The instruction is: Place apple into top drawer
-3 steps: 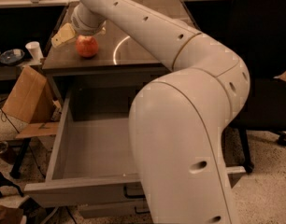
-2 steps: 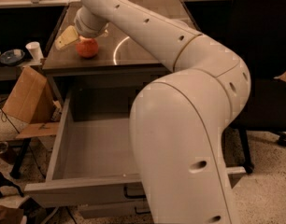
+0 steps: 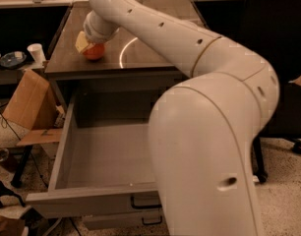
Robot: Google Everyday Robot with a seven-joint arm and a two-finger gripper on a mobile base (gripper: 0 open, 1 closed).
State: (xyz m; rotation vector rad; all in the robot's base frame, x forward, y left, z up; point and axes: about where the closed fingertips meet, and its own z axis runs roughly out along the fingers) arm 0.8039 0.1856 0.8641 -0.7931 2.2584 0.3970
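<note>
The apple (image 3: 95, 52) is orange-red and sits on the dark countertop (image 3: 145, 53) near its left edge. My gripper (image 3: 93, 44) is at the end of the white arm, directly over the apple and covering its top; the wrist hides most of it. The top drawer (image 3: 67, 132) is pulled wide open below the counter, a deep grey box with nothing in it. Its front panel (image 3: 91, 201) faces me, with a dark handle (image 3: 145, 204) partly behind my arm.
A pale yellow finger of my gripper is against the apple's left side. A narrower drawer front (image 3: 121, 222) sits below. A cardboard box (image 3: 25, 100), a white cup (image 3: 36, 53) and a bowl (image 3: 13, 59) are at the left. A black chair (image 3: 283, 58) is at the right.
The wrist has lowered over the apple and now covers its top. The apple has stayed in about the same spot on the counter.
</note>
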